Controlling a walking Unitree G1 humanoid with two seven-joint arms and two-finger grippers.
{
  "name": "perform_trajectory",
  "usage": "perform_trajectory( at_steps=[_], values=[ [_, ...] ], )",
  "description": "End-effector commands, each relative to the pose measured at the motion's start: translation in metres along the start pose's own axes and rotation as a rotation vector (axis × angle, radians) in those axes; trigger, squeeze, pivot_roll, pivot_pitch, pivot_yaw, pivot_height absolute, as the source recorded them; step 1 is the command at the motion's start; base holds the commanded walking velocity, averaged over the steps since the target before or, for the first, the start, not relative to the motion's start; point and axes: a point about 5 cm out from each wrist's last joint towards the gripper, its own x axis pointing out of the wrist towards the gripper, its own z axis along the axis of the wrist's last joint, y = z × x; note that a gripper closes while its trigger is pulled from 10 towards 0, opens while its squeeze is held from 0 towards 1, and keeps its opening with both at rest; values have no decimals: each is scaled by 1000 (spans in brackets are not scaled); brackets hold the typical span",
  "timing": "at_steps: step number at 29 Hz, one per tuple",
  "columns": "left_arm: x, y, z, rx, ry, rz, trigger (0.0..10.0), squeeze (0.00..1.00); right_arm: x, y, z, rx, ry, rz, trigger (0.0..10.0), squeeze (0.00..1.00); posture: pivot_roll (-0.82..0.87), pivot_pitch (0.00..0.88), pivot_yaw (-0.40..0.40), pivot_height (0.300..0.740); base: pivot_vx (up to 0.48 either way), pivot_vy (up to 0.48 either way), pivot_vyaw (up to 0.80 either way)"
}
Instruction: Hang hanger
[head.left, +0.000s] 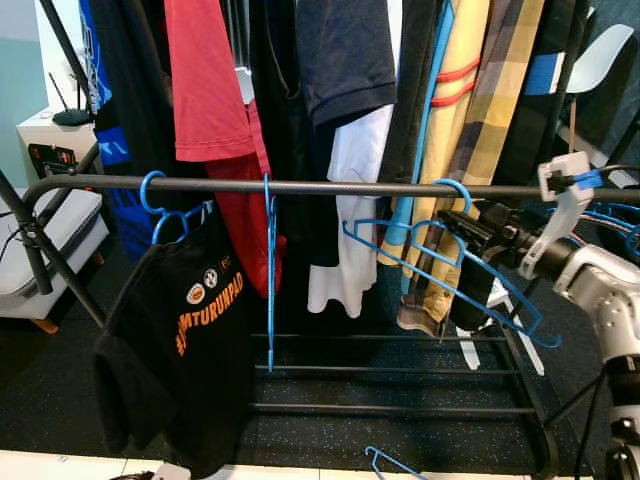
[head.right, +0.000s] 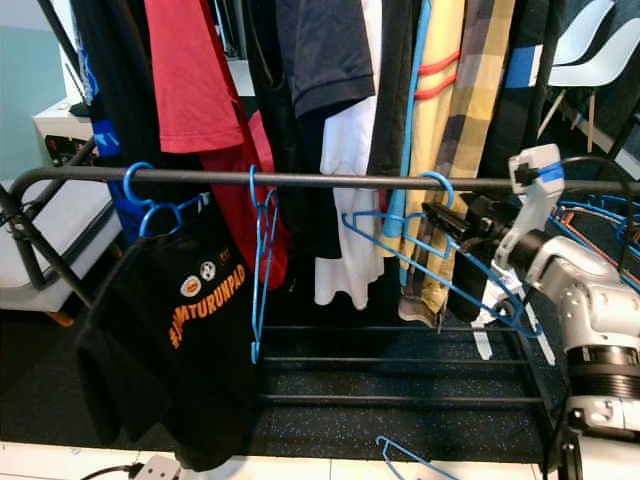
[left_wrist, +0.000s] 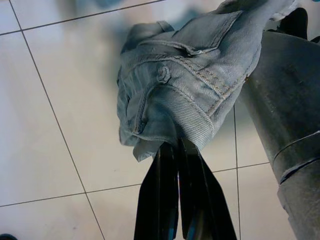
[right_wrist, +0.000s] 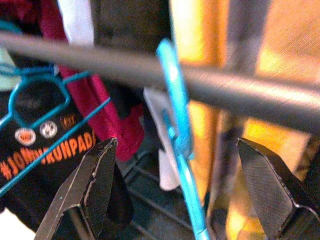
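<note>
A dark metal horizontal rail crosses the scene in front of a row of hanging clothes. The empty blue plastic hanger has its hook over this rail, right of the middle, and its body tilts toward the right. The right end effector is just beside the hanger, with its two black fingers apart, one on each side of the hook and not touching it. At the left on the rail hangs a black T-shirt with orange letters on another blue hanger. The left end effector has its fingers together, clamped on a light blue denim garment above a white tiled floor.
</note>
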Motion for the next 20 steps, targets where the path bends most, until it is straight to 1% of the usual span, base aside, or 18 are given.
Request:
perform_trajectory(
  at_steps=[1, 2, 4, 5, 6, 7, 9, 10, 11, 12, 13, 14, 20],
  values=[
    [-2, 6, -5, -10, 13, 17, 10000, 0, 1, 0, -3, -21, 31, 10, 10000, 0, -87, 0, 38, 740, 0, 0, 0],
    [-3, 6, -9, -15, 19, 18, 10000, 0, 4, -3, -16, -41, 121, 9, 10000, 0, -76, 8, 35, 740, 0, 0, 0],
    [-3, 6, -9, -15, 19, 18, 10000, 0, 4, -3, -16, -41, 121, 9, 10000, 0, -76, 8, 35, 740, 0, 0, 0],
    [-4, 7, -11, -17, 22, 18, 10000, 0, 4, -6, -19, -45, 144, -6, 10000, 0, -75, 14, 35, 740, 0, 0, 0],
    [-4, 7, -11, -17, 22, 18, 10000, 0, 4, -6, -19, -45, 144, -6, 10000, 0, -75, 14, 35, 740, 0, 0, 0],
    [-4, 7, -13, -19, 24, 19, 10000, 0, 6, -13, -17, -54, 153, -54, 10000, 0, -75, 18, 32, 740, 0, 0, 0],
    [-4, 7, -13, -19, 24, 19, 10000, 0, 6, -13, -17, -54, 153, -54, 10000, 0, -75, 18, 32, 740, 0, 0, 0],
    [-4, 7, -14, -20, 27, 19, 10000, 0, 7, -19, -15, -69, 161, -102, 10000, 0, -75, 20, 32, 740, 0, 0, 0],
    [-4, 7, -14, -20, 27, 19, 10000, 0, 7, -19, -15, -69, 161, -102, 10000, 0, -75, 20, 32, 740, 0, 0, 0],
    [-5, 7, -15, -21, 28, 19, 10000, 0, 9, -24, -13, -81, 169, -133, 9647, 0, -74, 21, 31, 740, 0, 0, 0],
    [-5, 7, -15, -21, 28, 19, 10000, 0, 9, -24, -13, -81, 169, -133, 9647, 0, -74, 21, 31, 740, 0, 0, 0],
    [-5, 7, -16, -22, 29, 18, 10000, 0, 11, -26, -11, -89, 172, -146, 0, 0, -74, 24, 27, 740, 0, 0, 0],
    [-5, 6, -16, -25, 27, 15, 10000, 0, 15, -23, -9, -90, 167, -115, 0, 0, -73, 25, 26, 740, 0, 0, 0]
  ],
)
